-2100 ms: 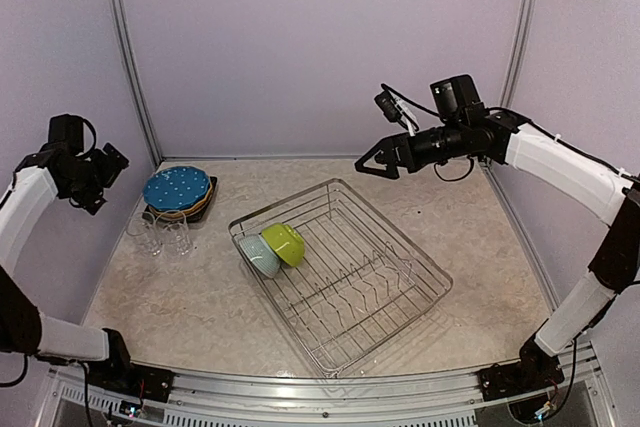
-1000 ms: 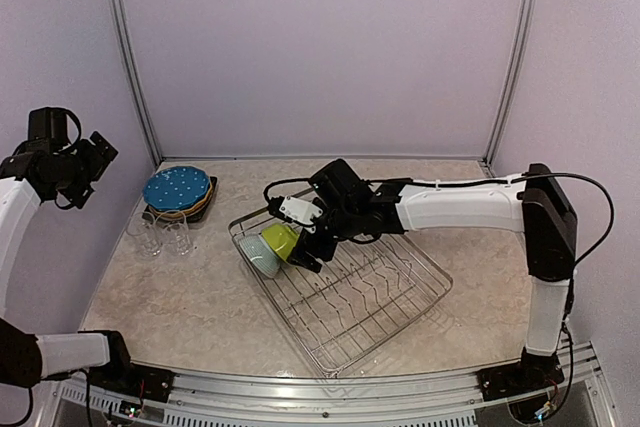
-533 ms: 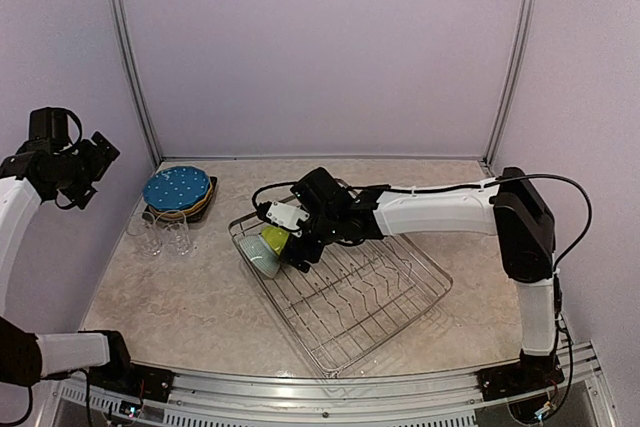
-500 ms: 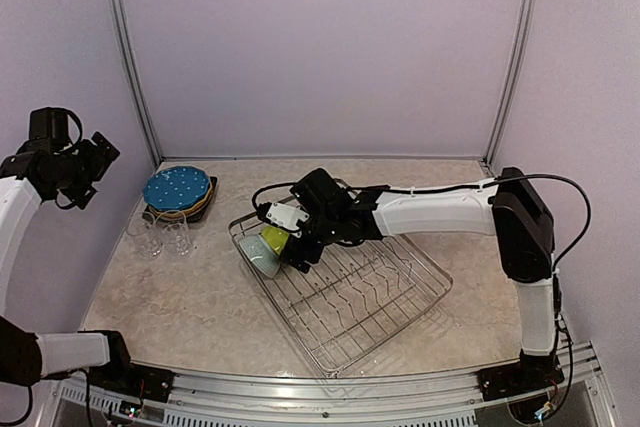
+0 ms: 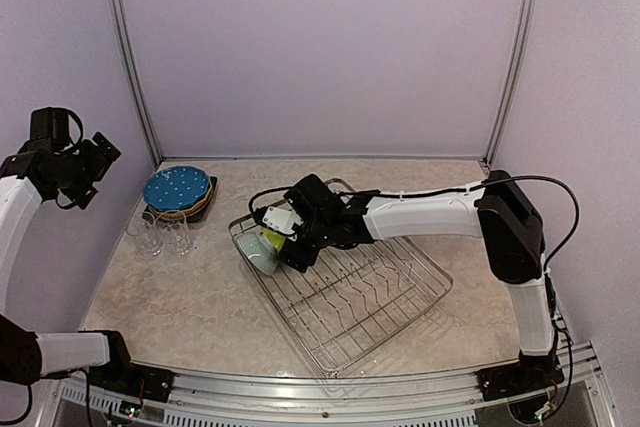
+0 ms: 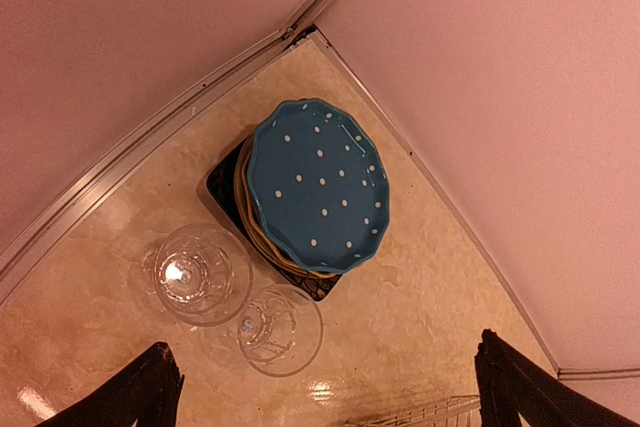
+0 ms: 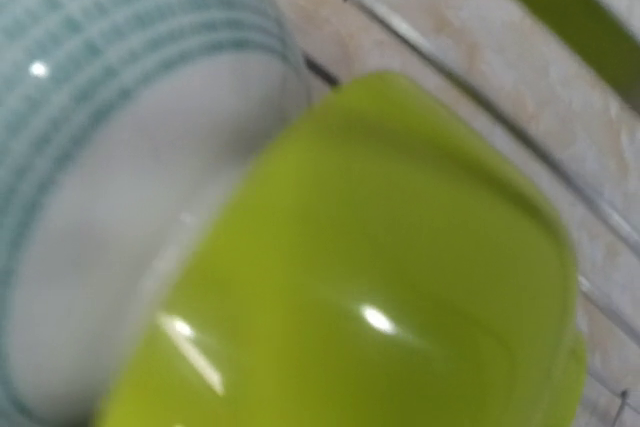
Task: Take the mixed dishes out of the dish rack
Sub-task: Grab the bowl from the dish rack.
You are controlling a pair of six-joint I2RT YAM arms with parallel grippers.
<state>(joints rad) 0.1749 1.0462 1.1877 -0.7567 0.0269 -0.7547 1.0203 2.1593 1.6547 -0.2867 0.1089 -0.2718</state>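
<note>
Lime bowl (image 5: pixel 271 239) is leaning on pale-blue bowl (image 5: pixel 258 257) in dish rack (image 5: pixel 400 292); right gripper (image 5: pixel 284 238) is crowding it, prob. for pickup, grip state hidden, can't tell. Left gripper (image 5: pixel 97 159) is hovering wide open.

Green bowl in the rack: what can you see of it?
The green bowl is bright lime, smooth and shiny, with rounded sides. It lies tipped over at the left end of the wire dish rack, close against the pale blue bowl. The right hand is right at it and hides most of it from above. I cannot tell whether the hand grips it.
</note>
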